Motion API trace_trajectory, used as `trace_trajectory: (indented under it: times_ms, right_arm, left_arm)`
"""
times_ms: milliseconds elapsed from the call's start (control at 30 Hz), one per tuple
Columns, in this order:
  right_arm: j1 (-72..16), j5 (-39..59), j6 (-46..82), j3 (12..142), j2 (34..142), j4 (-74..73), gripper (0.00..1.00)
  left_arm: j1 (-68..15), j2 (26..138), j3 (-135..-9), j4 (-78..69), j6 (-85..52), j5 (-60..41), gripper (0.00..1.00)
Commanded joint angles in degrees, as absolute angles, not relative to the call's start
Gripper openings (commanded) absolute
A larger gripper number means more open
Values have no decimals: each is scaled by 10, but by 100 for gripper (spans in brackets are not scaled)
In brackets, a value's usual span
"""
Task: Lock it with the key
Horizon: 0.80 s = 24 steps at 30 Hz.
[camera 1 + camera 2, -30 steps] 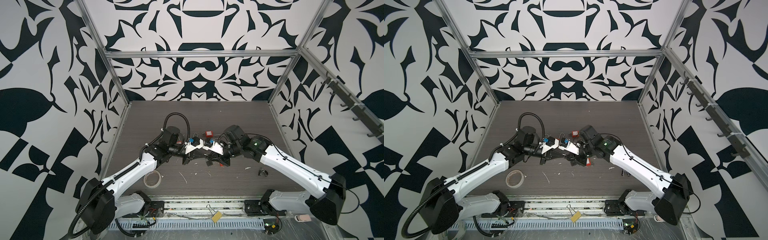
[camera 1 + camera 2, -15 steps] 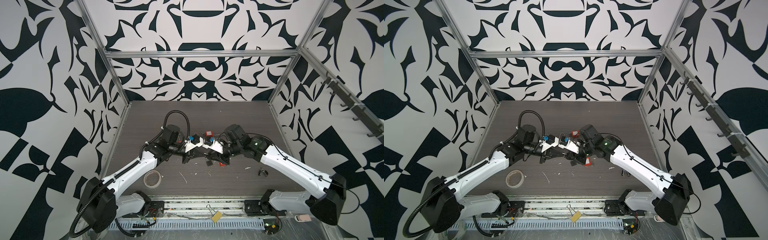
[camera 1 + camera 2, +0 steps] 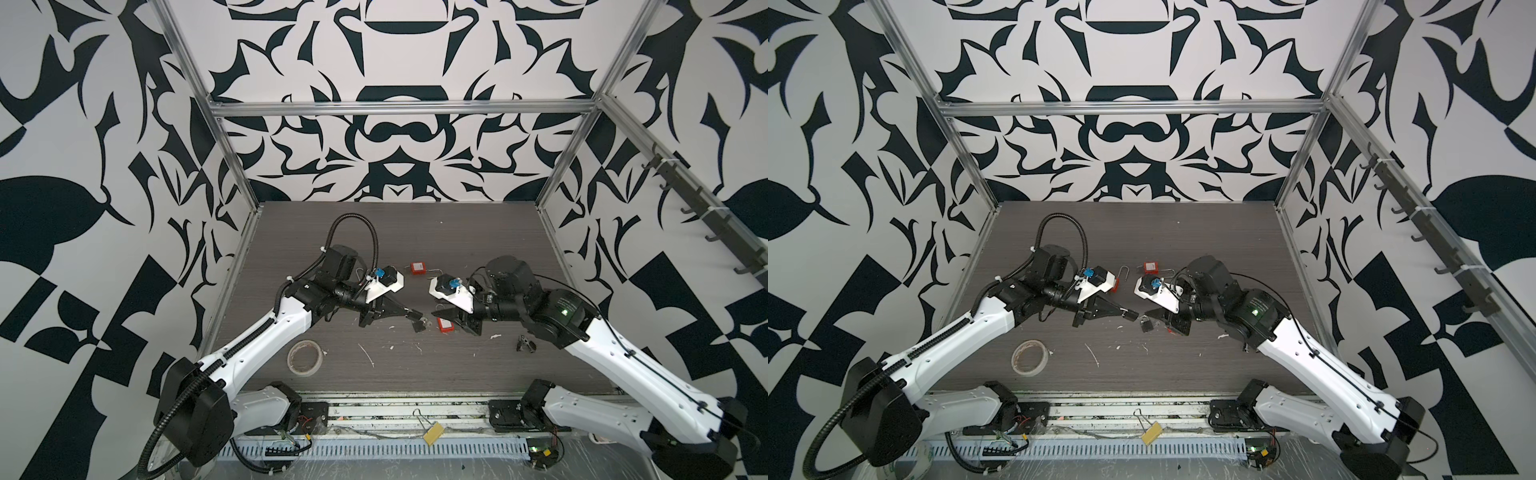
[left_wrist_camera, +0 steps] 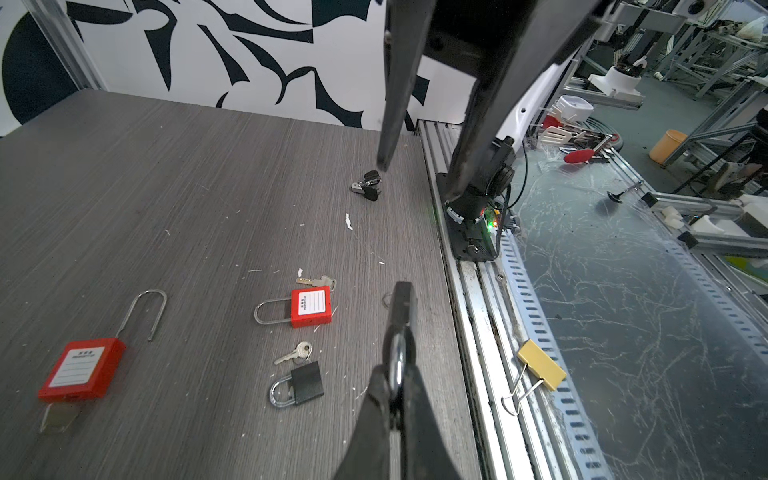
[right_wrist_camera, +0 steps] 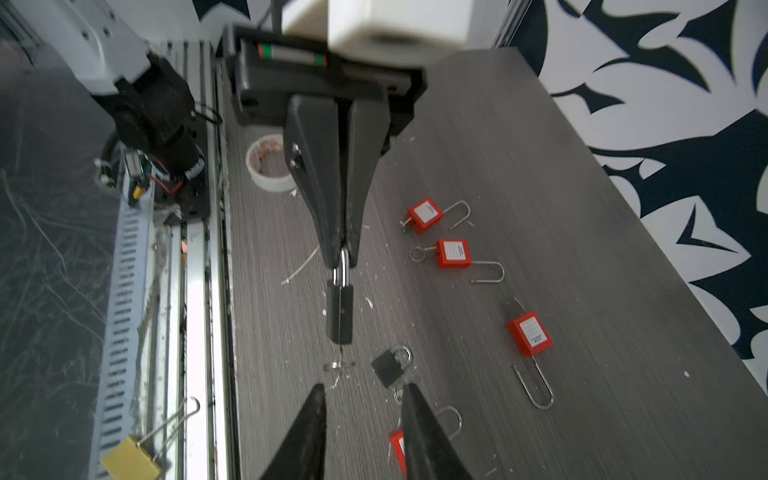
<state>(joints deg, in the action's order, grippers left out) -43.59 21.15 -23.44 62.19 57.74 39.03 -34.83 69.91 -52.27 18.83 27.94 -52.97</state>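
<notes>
At left hand [image 5: 340,257], clenched on black padlock [image 5: 340,311]: key [image 5: 338,365], clear only from right wrist; right hand [image 5: 363,390] released.

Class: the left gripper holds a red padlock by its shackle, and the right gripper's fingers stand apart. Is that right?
No: the left gripper holds a black padlock, not a red one, by its shackle, as the right wrist view shows. The fingers of the right gripper do stand apart.

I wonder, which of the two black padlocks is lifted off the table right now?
The black padlock held by its shackle in the left gripper; the other black padlock lies flat on the table.
</notes>
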Motion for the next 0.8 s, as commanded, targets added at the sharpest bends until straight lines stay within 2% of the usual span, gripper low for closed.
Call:
trace_trajectory:
  times_ms: [0, 167, 533, 767]
  right_arm:
    - [-436, 212, -234, 633, 595, 400, 29]
    - [-436, 222, -241, 629, 626, 391, 24]
    - [-436, 244, -242, 624, 642, 371, 19]
    - [-436, 193, -249, 623, 608, 370, 32]
  left_arm:
    - [-346, 690, -552, 211, 291, -541, 0]
    - [-347, 687, -555, 213, 290, -540, 0]
    - [-349, 690, -557, 215, 291, -532, 0]
    - [-349, 690, -557, 217, 293, -523, 0]
